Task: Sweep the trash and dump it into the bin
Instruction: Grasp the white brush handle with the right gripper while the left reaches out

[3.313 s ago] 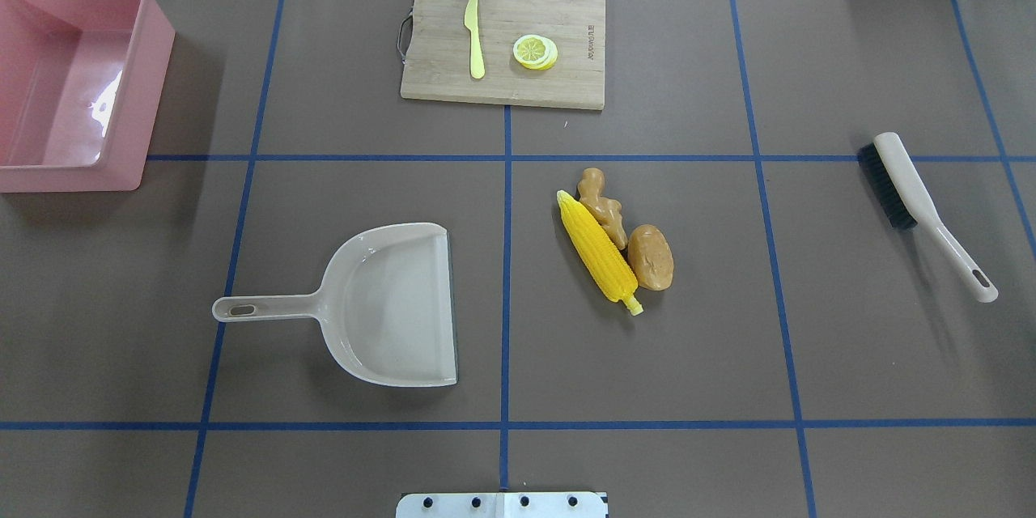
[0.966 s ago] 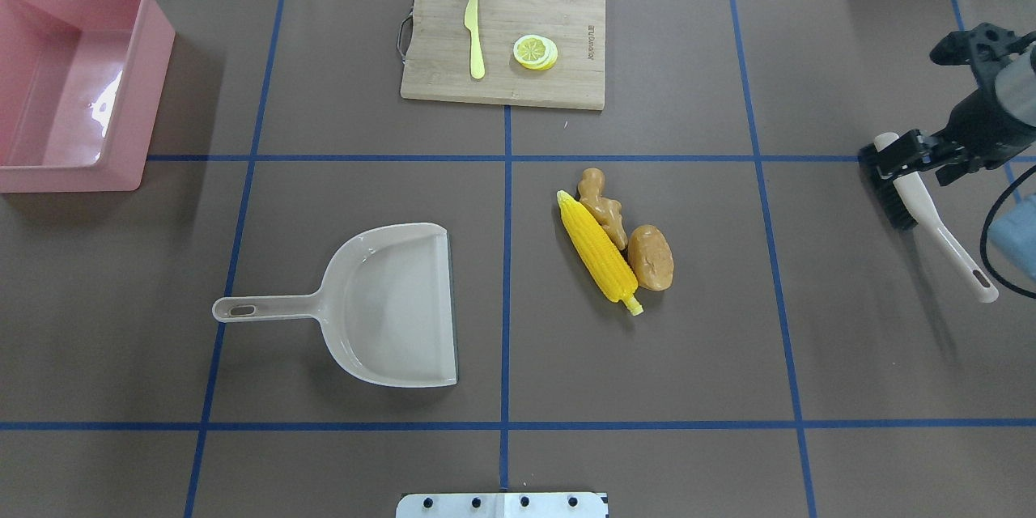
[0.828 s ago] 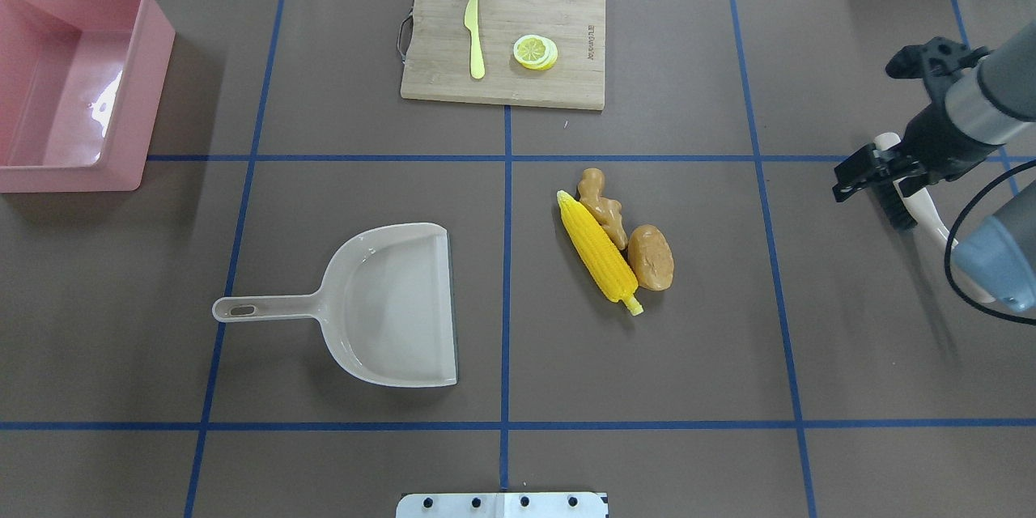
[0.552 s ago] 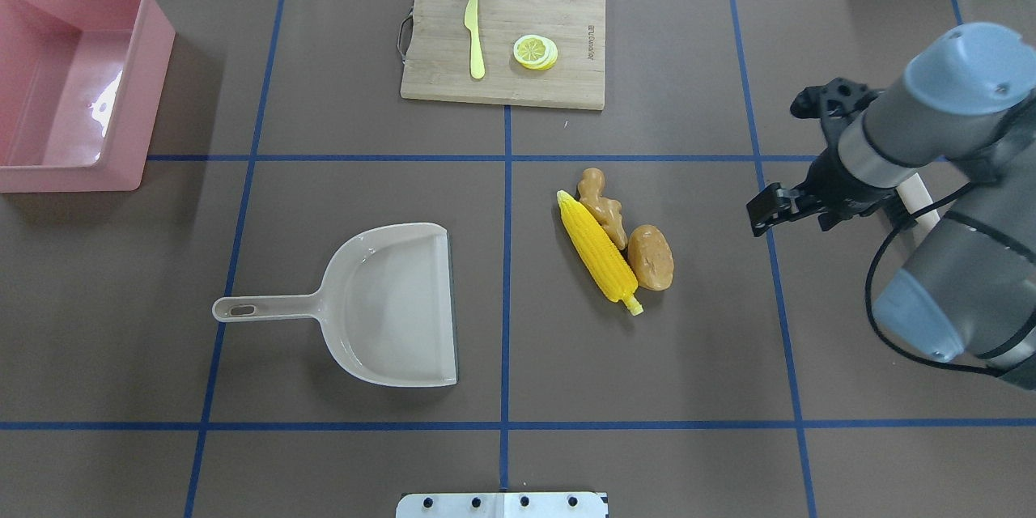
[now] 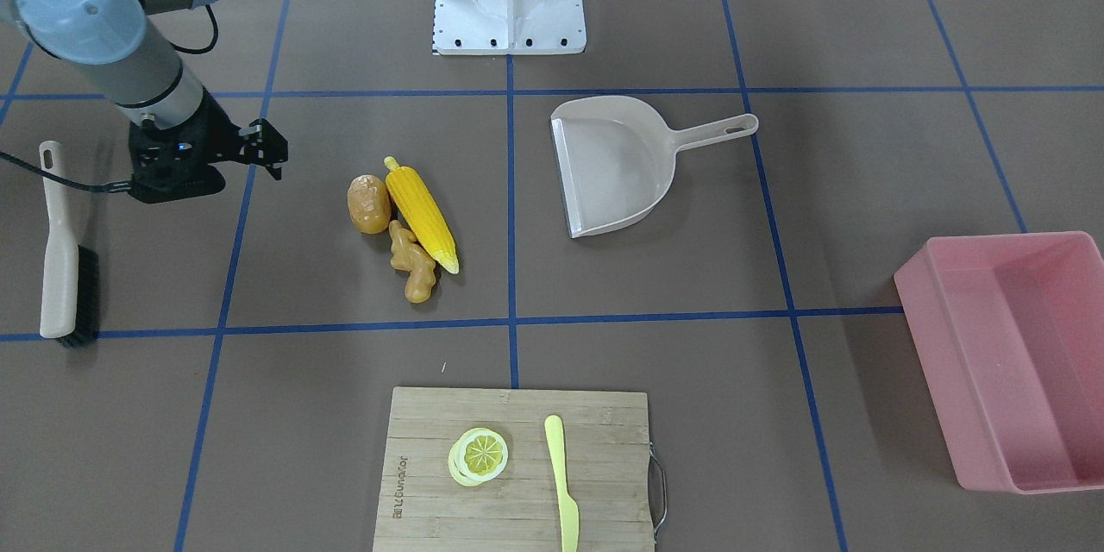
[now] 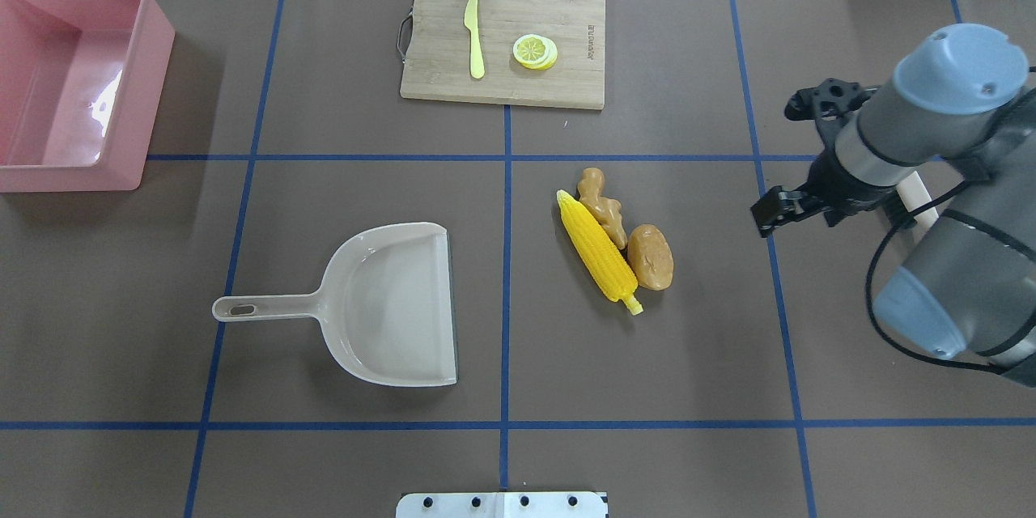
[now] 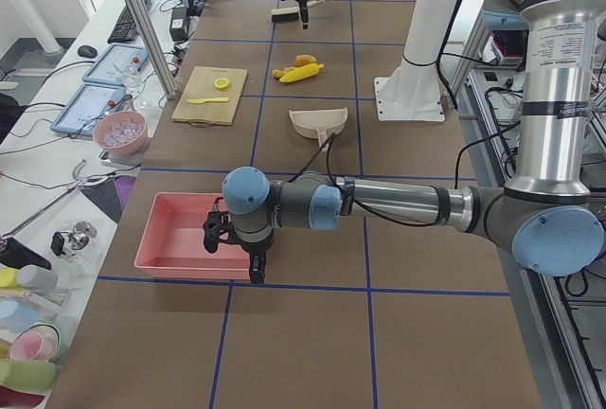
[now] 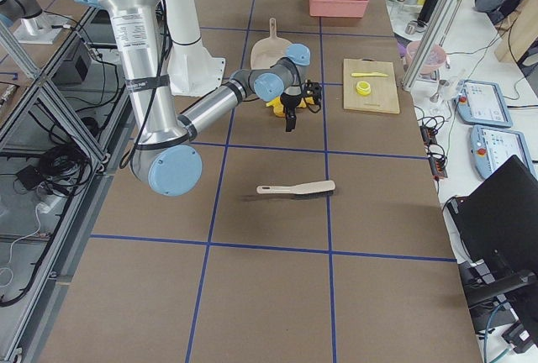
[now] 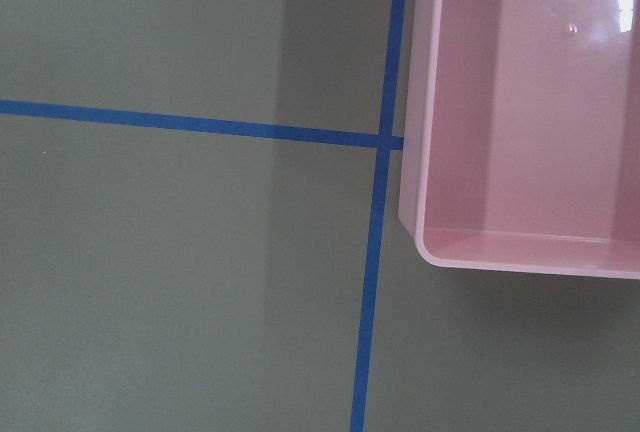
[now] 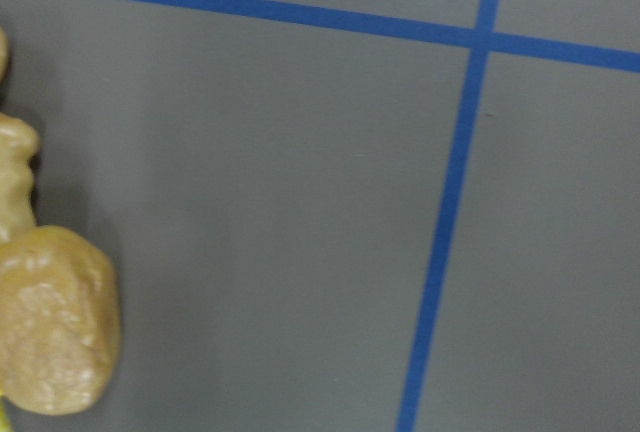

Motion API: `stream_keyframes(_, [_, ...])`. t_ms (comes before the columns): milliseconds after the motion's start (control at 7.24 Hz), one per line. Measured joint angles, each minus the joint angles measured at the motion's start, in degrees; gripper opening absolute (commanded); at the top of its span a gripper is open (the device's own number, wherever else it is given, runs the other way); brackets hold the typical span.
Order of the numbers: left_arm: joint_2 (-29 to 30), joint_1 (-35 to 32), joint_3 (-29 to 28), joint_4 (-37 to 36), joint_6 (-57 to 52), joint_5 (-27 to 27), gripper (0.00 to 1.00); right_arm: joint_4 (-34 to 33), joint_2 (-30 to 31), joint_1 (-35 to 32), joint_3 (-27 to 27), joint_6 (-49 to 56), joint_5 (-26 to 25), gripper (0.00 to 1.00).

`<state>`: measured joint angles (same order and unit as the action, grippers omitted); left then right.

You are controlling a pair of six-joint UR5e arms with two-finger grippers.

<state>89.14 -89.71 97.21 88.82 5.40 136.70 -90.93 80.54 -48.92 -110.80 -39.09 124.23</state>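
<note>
The trash lies together right of the table's middle: a yellow corn cob (image 6: pixel 599 251), a brown-orange potato (image 6: pixel 651 257) and a tan ginger root (image 6: pixel 603 206). The pink bin (image 6: pixel 160 73) stands empty at the far left. My right gripper (image 6: pixel 770 212) hangs over bare table right of the potato, holding nothing, and its jaws look apart. Its wrist view shows the potato (image 10: pixel 55 322) and the ginger (image 10: pixel 15 187) at the left edge. My left gripper (image 7: pixel 258 272) hangs by the bin's near corner (image 9: pixel 500 252). I cannot tell whether it is open.
A beige dustpan (image 6: pixel 396 307) lies left of the trash with its mouth toward it. A hand brush (image 5: pixel 59 250) lies behind my right arm, near the table's right end. A cutting board (image 6: pixel 502 40) with a knife (image 6: pixel 474 36) and lemon slices (image 6: pixel 535 51) sits at the far middle.
My right arm came in from the right edge, passed over the brush and moved left toward the trash. It is still moving. Nothing on the table has shifted.
</note>
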Motion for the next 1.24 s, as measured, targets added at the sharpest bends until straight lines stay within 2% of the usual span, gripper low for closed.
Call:
stream_keyframes(276, [1.0,1.8,5.4,-0.4,0.0,-0.3,1.0,1.5,10.2,-7.1,0.2,13.8,1.7,1.0])
stream_keyframes(552, [4.4,10.7,10.0,-0.5,0.0,-0.5,1.0,2.8,15.5,-12.1,2.4,22.9,3.5,1.0])
stream_keyframes(828, [9.1,20.0,13.8,-1.6,0.0,-0.6,1.0,3.1,16.7,-13.1,3.9,25.4,4.4,0.99])
stream_keyframes(1104, [14.2,27.0,18.0,-9.0,0.0,-1.9,1.0,3.7,16.1,-13.1,5.2,25.5,4.7,0.99])
stream_keyframes(1242, [16.7,29.6,21.7,-14.3,0.0,-5.0,1.0,4.7,15.6,-13.1,7.1,25.5,4.8,0.88])
